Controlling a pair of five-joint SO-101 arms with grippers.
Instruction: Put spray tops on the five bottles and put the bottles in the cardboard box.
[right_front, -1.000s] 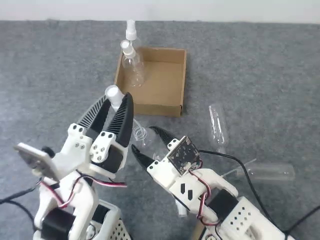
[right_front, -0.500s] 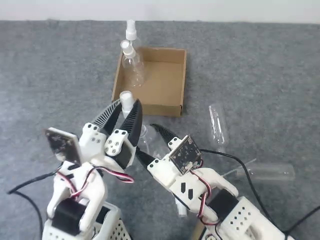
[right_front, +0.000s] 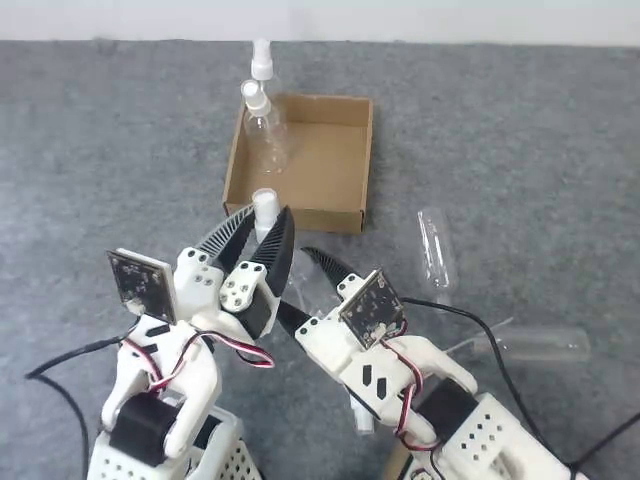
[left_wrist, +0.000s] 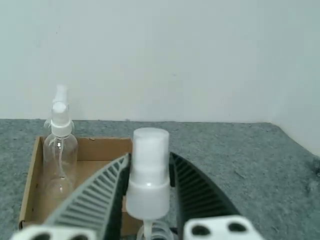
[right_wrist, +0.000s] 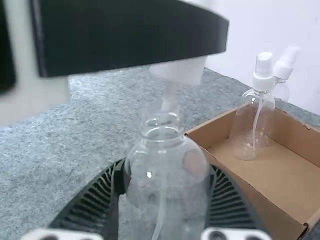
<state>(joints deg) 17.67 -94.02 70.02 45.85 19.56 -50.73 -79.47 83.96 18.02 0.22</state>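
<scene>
On the surface (right_front: 520, 140) we find the cardboard box (right_front: 300, 214) at the far middle, ahead of both arms. In its far left corner we see two bottles (right_front: 266, 132) standing, one just behind the other. Just before the box's front wall, nearer the arms, the left jaws hold a spray top (right_front: 265, 203) directly above the neck of an upright bottle (right_front: 298, 285), which sits between the right jaws. Right of the box we find a lying bottle (right_front: 435, 250) on the surface, and a second lying bottle (right_front: 535, 342) farther right and nearer the arms.
</scene>
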